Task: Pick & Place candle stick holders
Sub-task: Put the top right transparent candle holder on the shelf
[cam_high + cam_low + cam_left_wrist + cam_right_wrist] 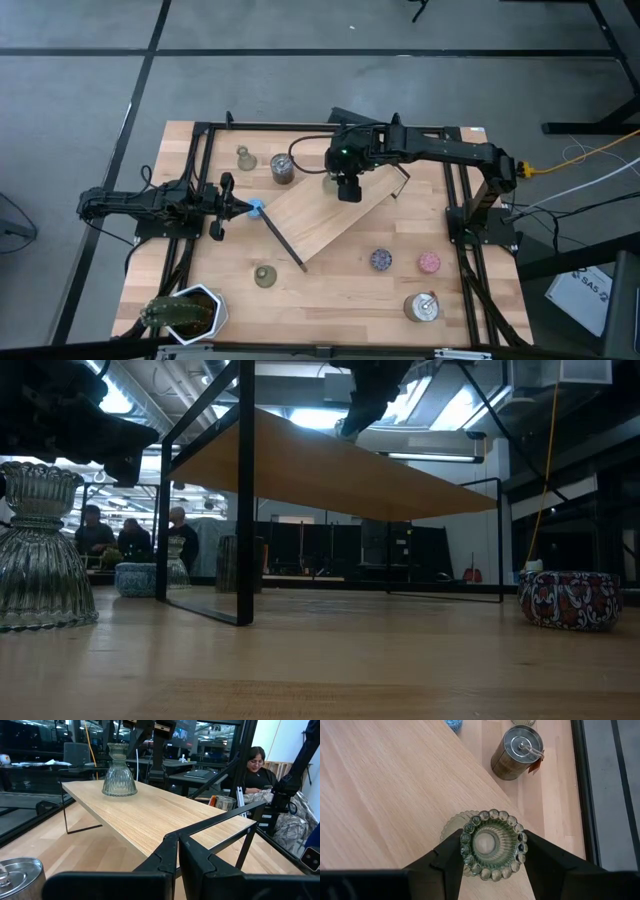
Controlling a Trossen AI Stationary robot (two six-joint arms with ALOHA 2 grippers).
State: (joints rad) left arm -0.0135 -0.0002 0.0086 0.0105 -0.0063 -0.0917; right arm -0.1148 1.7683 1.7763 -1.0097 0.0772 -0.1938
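Raised shelf (320, 215), right-gripped candle stick holder (493, 844)

From above, the right pincer (349, 188) hides the candle stick holder (493, 843) it grips. The near-left planter (185, 313) is wholly inside the frame. People (130, 538) beyond the worktop (330, 290) can be made out.

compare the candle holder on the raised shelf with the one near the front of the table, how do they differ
The shelf candle holder stands on the raised wooden shelf between the right gripper's fingers; the front candle holder sits on the table, with no gripper near. Both are upright, greenish and bell-shaped.
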